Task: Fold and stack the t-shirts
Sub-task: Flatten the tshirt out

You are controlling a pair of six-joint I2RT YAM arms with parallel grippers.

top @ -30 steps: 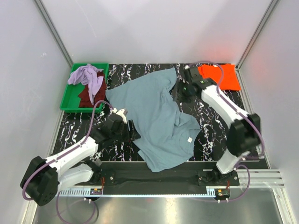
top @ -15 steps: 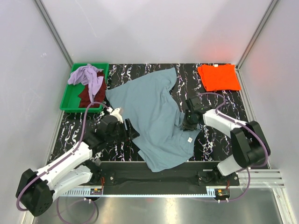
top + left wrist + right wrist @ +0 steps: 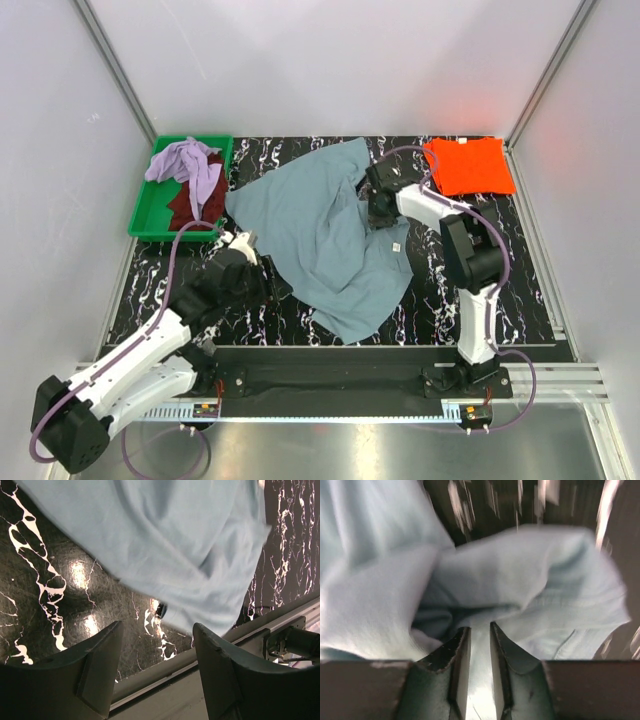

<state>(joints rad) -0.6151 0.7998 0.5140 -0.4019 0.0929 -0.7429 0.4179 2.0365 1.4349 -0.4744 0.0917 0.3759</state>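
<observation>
The dusty blue-grey t-shirt point(image 3: 325, 235) lies crumpled and partly spread across the middle of the black marble table. My right gripper point(image 3: 378, 205) is at its far right part, shut on a bunched fold of the blue-grey cloth point(image 3: 545, 580), which fills the narrow gap of that gripper point(image 3: 480, 629). My left gripper point(image 3: 272, 288) hovers open by the shirt's near left edge, holding nothing. In its wrist view that gripper point(image 3: 157, 627) has the shirt point(image 3: 165, 540) ahead of it. A folded orange t-shirt point(image 3: 470, 165) lies at the far right.
A green tray point(image 3: 148, 218) at the far left holds a lavender shirt point(image 3: 185, 160) and a dark maroon one point(image 3: 195, 205). White walls close in three sides. A metal rail point(image 3: 340, 360) runs along the table's near edge.
My right gripper came from beside the orange shirt down to the blue-grey shirt, closed on it and pulled it back toward the far side. The shirt has bunched and shifted. The left arm drew back slightly.
</observation>
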